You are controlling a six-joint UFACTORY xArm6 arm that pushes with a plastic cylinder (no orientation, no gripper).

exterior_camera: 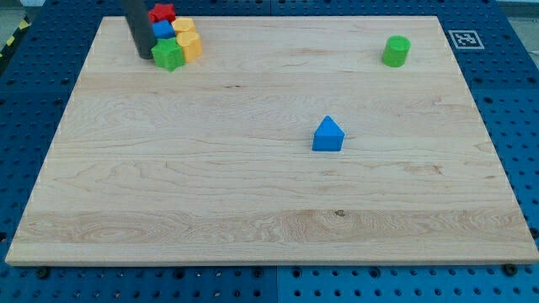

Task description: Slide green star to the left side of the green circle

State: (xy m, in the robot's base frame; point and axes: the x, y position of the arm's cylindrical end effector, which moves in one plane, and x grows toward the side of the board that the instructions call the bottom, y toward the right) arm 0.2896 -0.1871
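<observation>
The green star [168, 55] lies near the top left of the wooden board [269, 210], at the bottom of a tight cluster of blocks. The green circle [396, 51] stands alone near the top right. My tip [144, 55] is the lower end of the dark rod and rests just left of the green star, touching or nearly touching it. The rod comes down from the view's top edge.
The cluster holds a red star [162, 13], a blue block [162, 29] and two yellow blocks [184, 27] [191, 45], right of and above the green star. A blue triangle-topped block [328, 135] lies right of centre. A fiducial tag [464, 39] sits off the top right corner.
</observation>
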